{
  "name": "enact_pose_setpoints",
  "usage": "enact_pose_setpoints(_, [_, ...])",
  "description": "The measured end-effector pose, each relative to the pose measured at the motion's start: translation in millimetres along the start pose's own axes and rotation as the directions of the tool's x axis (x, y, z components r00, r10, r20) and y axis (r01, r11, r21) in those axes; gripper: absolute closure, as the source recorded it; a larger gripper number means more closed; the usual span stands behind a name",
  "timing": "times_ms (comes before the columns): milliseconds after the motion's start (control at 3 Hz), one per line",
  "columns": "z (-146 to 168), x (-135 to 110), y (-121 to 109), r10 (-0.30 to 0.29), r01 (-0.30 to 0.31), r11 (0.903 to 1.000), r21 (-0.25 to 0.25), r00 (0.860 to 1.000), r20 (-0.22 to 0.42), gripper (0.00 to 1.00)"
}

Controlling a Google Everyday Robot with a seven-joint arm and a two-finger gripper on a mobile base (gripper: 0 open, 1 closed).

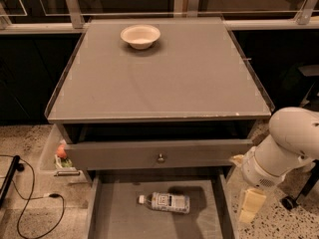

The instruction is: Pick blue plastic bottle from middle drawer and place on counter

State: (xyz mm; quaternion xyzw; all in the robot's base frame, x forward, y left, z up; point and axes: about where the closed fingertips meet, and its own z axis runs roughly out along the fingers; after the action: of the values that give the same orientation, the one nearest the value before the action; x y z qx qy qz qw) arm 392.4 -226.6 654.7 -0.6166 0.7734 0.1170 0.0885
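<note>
The blue plastic bottle point(168, 202) lies on its side on the floor of the open middle drawer point(117, 215), white cap pointing left. The counter point(164, 83) is the large grey cabinet top above it. My gripper point(250, 206) hangs below the white arm point(286, 146), just outside the drawer's right wall and to the right of the bottle, at about the bottle's height in the view. It holds nothing that I can see.
A white bowl point(140, 35) stands at the back of the counter. The upper drawer front with a round knob point(160, 158) juts out above the middle drawer. A small bin with a red item point(61, 152) and black cables point(30, 203) are at the left.
</note>
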Motion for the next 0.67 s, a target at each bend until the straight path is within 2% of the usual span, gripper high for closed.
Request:
enact_pose_setpoints(333, [56,18,16,0.007,-0.005,0.9998,-0.021,0.998,0.064,0.0])
enact_pose_setpoints(667, [126,31,10,0.024,-0.028,0.9994,0.022,0.983,0.179,0.0])
